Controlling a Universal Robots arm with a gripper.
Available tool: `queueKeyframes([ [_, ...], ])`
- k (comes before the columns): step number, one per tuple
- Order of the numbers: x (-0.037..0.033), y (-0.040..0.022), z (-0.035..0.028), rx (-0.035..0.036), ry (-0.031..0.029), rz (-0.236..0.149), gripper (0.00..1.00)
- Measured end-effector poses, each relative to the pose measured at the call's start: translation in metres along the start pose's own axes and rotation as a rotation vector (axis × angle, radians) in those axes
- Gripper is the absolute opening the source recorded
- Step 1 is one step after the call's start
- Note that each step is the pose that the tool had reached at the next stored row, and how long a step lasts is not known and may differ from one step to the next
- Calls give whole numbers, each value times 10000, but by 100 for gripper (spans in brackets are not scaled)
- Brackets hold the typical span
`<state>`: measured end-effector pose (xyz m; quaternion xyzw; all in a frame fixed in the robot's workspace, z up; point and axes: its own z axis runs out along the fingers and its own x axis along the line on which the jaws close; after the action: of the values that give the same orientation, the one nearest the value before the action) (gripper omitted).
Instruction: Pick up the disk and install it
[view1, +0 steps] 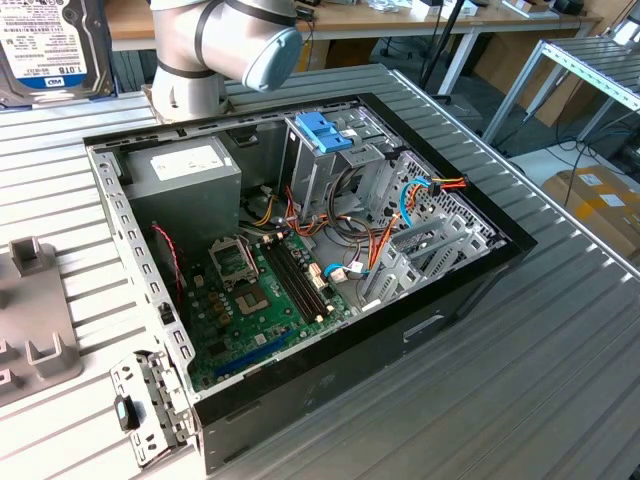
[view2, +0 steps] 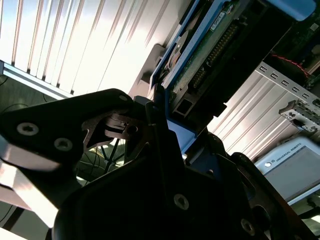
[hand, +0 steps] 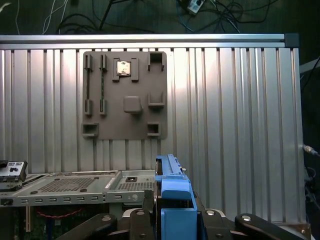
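The disk (hand: 172, 187) is up off the table, locked in the gripper (hand: 173, 212), jaws squeezed onto its blue carrier. It sticks straight out ahead of the gripper, edge-on in the first wrist view. The arm (view1: 225, 45) is bent over the back of the open computer case (view1: 400, 340), with the disk's labelled face beside it at the exterior view's left. Inside the case are the motherboard (view1: 265, 290), the power supply (view1: 185, 175) and a drive cage (view1: 320, 165) topped by a blue clip (view1: 325, 130). The case sits close by the gripper. A grey fixture plate (hand: 125, 95) lies on the ribbed table (hand: 240, 125), well beyond the disk's far end.
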<state>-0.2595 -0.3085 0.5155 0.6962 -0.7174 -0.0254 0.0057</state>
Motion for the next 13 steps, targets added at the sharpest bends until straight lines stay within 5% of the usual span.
queueKeyframes([
  [13, -4, -120, -5, 0, 0, 0, 37],
])
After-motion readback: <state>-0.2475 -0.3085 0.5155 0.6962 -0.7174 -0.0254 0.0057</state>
